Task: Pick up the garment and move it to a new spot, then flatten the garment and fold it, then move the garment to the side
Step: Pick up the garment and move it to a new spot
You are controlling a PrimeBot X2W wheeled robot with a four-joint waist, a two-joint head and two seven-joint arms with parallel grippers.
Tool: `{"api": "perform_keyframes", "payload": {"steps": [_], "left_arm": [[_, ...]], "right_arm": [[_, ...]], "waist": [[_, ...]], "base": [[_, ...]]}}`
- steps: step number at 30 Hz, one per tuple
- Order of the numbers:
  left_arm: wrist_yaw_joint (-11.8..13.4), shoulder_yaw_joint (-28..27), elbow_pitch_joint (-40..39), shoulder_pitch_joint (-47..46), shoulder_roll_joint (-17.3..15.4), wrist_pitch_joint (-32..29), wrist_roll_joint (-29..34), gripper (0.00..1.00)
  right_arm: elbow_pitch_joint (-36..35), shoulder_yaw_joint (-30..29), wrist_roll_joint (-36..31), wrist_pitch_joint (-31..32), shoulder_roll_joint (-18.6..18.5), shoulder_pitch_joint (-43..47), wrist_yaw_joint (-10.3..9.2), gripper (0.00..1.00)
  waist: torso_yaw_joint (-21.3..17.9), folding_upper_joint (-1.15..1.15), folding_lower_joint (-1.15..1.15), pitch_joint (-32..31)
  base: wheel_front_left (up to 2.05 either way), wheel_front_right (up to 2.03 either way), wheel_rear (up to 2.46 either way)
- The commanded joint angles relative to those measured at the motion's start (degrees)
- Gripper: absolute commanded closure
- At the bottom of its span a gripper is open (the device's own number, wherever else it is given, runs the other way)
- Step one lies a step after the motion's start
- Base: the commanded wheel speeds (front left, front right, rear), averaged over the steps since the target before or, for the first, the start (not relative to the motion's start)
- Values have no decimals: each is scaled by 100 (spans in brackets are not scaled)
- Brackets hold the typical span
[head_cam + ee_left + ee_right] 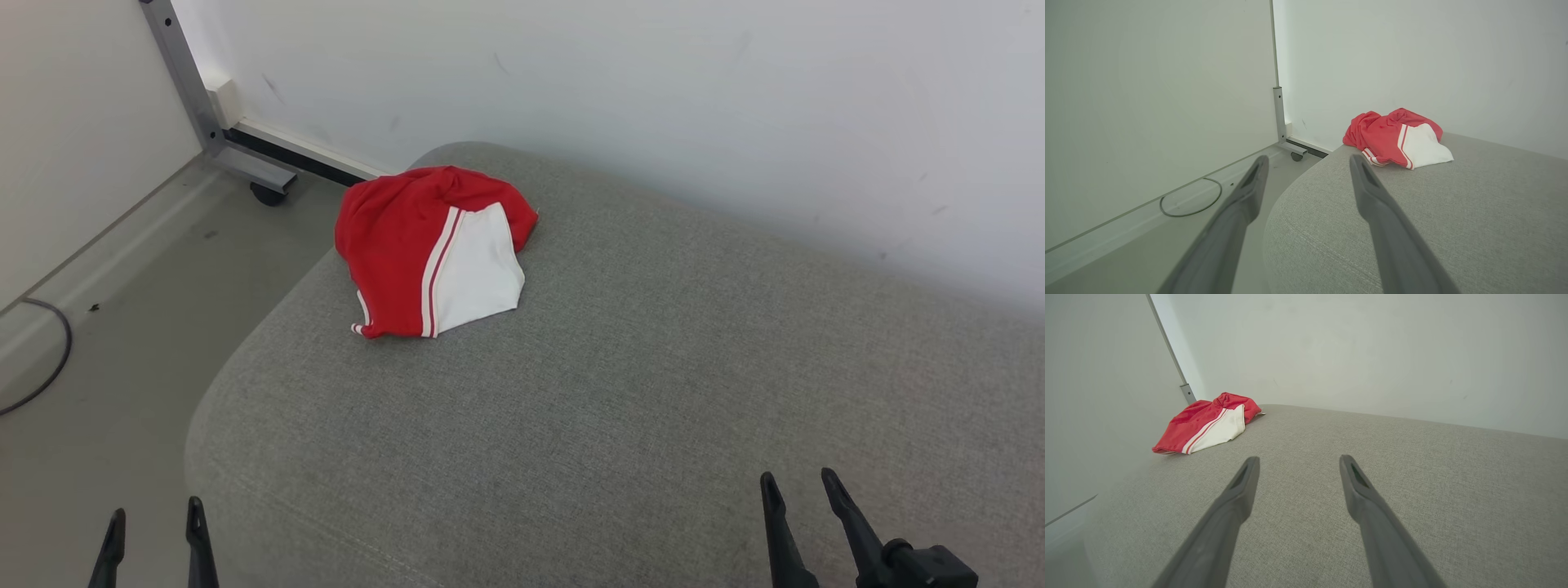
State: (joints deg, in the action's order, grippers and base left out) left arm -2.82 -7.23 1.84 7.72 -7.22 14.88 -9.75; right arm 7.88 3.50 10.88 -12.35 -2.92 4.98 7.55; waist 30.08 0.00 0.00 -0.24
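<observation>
**The red and white garment (433,253) sits bunched near the cushion's far left corner**

Your left gripper (155,510) and right gripper (798,476) both stand wide open with nothing in them. The right one is over the near edge of the grey cushion (612,392), and the left one hangs over the floor (163,327) just off its rounded left edge. Bare cushion runs from your fingers to the garment. Past that corner a metal frame leg (245,163) stands by the wall (653,82), and a cable (49,359) lies on the floor
</observation>
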Motion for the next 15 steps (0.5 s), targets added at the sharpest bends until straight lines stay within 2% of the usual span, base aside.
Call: {"api": "perform_keyframes", "payload": {"steps": [1, 8, 15], "left_arm": [[12, 5, -8, -20, 9, 36, -15, 0], [-138, 157, 199, -633, -197, -114, -81, 0], [-208, 58, 423, -1430, -425, -193, -270, 0]], "right_arm": [[0, -33, -37, -25, 3, 0, -14, 0], [-77, -322, -53, -70, 3, 168, -14, 0], [-344, -376, -249, 87, -1, -58, -14, 0]], "waist": [[-10, 0, 0, -9], [-101, 0, 0, 5], [-715, 0, 0, 456]], "base": [[0, 0, 0], [0, 0, 0], [0, 0, 0]]}}
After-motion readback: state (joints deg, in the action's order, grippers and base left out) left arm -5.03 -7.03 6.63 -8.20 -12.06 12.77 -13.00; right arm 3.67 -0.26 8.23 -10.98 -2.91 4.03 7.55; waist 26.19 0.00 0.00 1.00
